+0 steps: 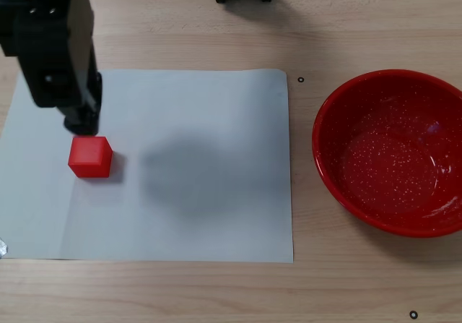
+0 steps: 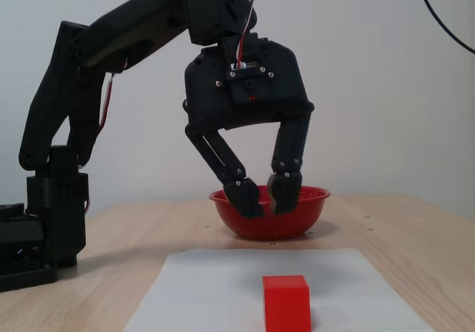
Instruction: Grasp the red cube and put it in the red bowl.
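Your workspace is a light wooden table (image 1: 346,19) with a white sheet of paper (image 1: 209,164) lying flat on it. In the low side-on fixed view the paper (image 2: 223,287) lies in the foreground, a plain pale wall (image 2: 386,87) fills the background, and a thin black cable (image 2: 445,24) curves across the wall's upper right corner.

The red cube (image 1: 90,156) sits on the paper, near the sheet's left edge in the top-down fixed view; in the side-on view the red cube (image 2: 286,303) stands at the front of the sheet, resting flat. The red bowl (image 1: 346,186) sits on bare wood just off the paper's right edge in the top-down view, well apart from the cube. In the side-on view the red bowl (image 2: 308,217) stands beyond the paper's far edge, behind the fingertips.

Your gripper (image 2: 263,196) hangs in the air above the paper, clearly higher than the cube. Its two fingers are parted with a small gap between the tips, and they hold nothing and touch nothing. From above, the gripper (image 1: 81,124) overlaps the paper just behind the cube, towards the sheet's far edge.
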Motion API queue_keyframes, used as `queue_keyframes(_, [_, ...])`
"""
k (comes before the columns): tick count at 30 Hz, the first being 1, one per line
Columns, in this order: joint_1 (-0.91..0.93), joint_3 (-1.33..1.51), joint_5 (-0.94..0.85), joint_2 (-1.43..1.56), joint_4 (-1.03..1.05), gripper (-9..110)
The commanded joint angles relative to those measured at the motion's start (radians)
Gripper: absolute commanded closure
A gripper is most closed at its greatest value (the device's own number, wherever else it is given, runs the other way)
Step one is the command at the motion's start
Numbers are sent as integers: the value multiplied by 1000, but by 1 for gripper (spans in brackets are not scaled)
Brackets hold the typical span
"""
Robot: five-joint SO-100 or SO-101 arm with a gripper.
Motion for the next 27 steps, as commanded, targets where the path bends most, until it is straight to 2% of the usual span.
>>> queue_keyframes(1, [0,-117,6,41,15,93])
queue_keyframes(15, [-15,-245,-31,-86,2,71])
queue_keyframes(27, [-26,-314,-40,-183,6,57])
